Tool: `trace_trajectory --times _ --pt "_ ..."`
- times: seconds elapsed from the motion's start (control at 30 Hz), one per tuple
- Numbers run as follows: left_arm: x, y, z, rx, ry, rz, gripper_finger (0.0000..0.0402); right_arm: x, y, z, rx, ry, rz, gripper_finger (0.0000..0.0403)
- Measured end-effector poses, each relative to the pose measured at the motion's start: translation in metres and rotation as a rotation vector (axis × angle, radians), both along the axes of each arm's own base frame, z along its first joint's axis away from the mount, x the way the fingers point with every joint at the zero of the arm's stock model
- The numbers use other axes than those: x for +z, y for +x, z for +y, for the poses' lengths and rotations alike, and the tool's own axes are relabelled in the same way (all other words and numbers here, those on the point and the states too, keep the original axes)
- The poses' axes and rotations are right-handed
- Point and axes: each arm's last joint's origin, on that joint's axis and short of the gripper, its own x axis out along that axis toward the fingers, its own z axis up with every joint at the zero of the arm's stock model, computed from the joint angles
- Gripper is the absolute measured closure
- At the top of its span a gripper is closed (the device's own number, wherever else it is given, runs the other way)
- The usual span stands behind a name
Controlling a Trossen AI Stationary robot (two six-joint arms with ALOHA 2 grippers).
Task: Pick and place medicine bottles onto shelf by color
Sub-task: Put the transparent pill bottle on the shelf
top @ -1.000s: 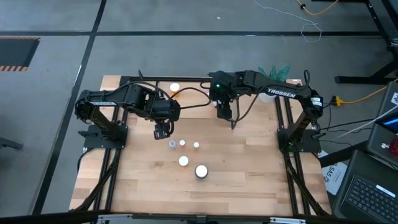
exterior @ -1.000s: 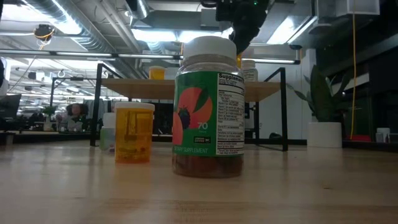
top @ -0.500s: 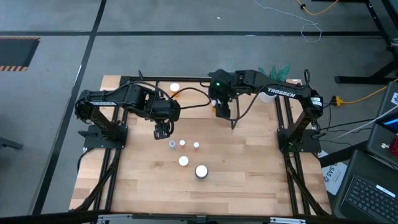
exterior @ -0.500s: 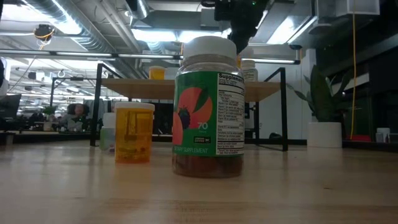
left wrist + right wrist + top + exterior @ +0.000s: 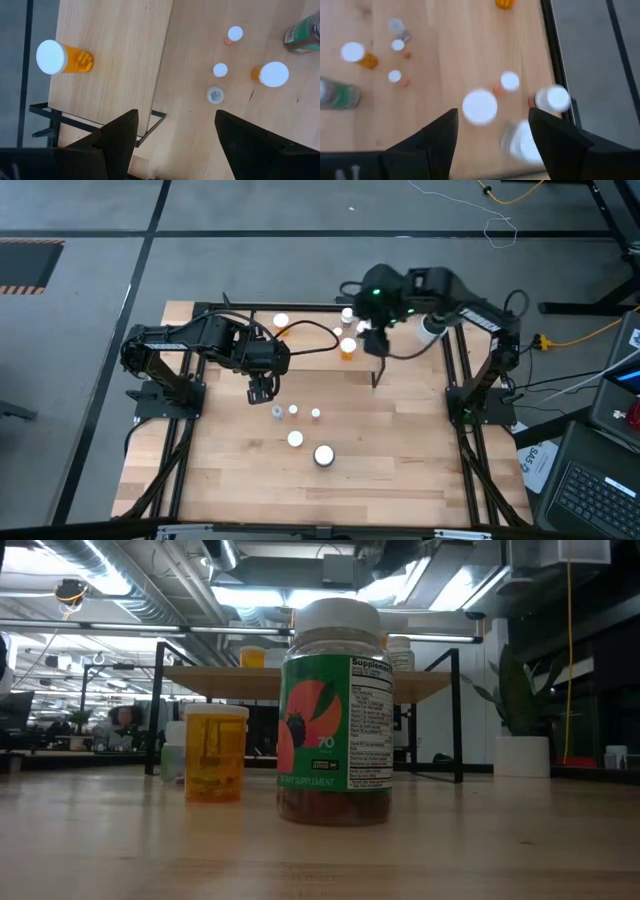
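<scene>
Five medicine bottles (image 5: 295,421) stand loose on the bare tabletop in a small cluster near the table's middle: three small ones in a short row, then a white-capped orange bottle (image 5: 295,439) and a large green-labelled bottle (image 5: 324,456) farther toward the near edge. All stand upright, long axis vertical, caps up. The shelf (image 5: 312,330) runs along the far edge and already carries bottles: one orange bottle (image 5: 281,322) toward its left end, and a group of four (image 5: 348,332) toward its right end.

The left gripper (image 5: 260,389) hangs just beside the cluster, on its left and slightly to the far side. Its fingers are spread apart and hold nothing; the left wrist view looks down between them at the shelf edge and the loose bottles. The nearest bottle, a small clear-capped one (image 5: 215,94), lies a short way to the right and toward the near edge from it.

The right gripper (image 5: 376,340) is up over the shelf's right end, above the group placed there, well apart from the cluster. Its fingers are parted and empty.

By this layout the left arm is the nearer one for the next pick. An upright bottle calls for a descent from above or a level side approach, with the fingers straddling the body.
</scene>
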Motion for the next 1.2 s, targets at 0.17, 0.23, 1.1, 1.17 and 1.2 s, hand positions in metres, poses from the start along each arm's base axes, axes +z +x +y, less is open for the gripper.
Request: trace_trajectory --times 0.17,0.23,1.1,1.17,1.2 --pt "0.000 0.000 0.000 0.018 -0.007 -0.006 0.0141 0.035 -0.029 0.008 -0.083 0.047 -0.033 0.0165" --pt "0.000 0.000 0.000 0.043 -0.019 -0.014 0.0141 0.047 -0.040 0.011 -0.100 0.048 -0.091 0.0168" --pt "-0.139 -0.007 -0.077 0.227 0.035 0.123 0.0141 0.020 -0.177 0.047 -0.174 0.090 -0.160 0.0171" --pt "-0.148 -0.007 -0.076 0.231 0.053 0.112 0.0141 0.009 -0.175 0.047 -0.182 0.096 -0.156 0.0171" --pt "-0.153 -0.006 -0.076 0.225 0.055 0.108 0.0141 0.004 -0.174 0.046 -0.185 0.099 -0.150 0.0171"
